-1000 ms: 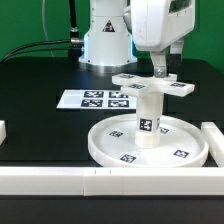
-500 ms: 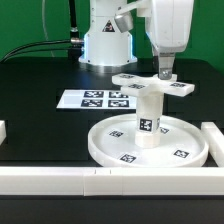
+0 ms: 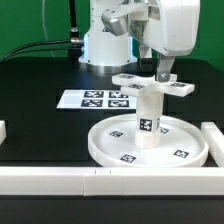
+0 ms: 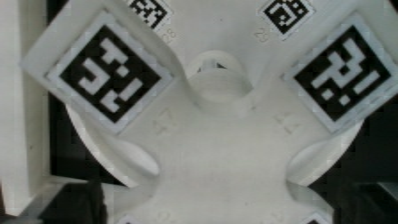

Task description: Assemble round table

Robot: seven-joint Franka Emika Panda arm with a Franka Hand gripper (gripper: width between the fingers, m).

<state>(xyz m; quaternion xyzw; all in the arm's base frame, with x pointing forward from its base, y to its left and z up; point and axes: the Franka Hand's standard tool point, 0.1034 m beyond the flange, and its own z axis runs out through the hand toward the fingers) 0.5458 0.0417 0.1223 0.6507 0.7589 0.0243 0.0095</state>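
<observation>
— So, what can go wrong from here?

— My gripper (image 3: 163, 72) stands with its jaws wide apart, straddling the cross-shaped foot (image 3: 152, 86) and holding nothing. If I twist or drop while a finger touches one arm of the cross, I judge the foot may turn askew on the leg (image 3: 148, 118), or the whole stack may tip. Whether the foot is fully seated I cannot tell.

— How does the table look?

— White plastic with black-and-white tags. The round disc (image 3: 150, 143) lies flat on the black table (image 3: 40, 120), the thick leg upright at its middle, the foot across the leg's top. The marker board (image 3: 98, 100) lies at about ten o'clock from the disc, well apart. Close up, the foot (image 4: 214, 90) shows two tagged arms.
</observation>
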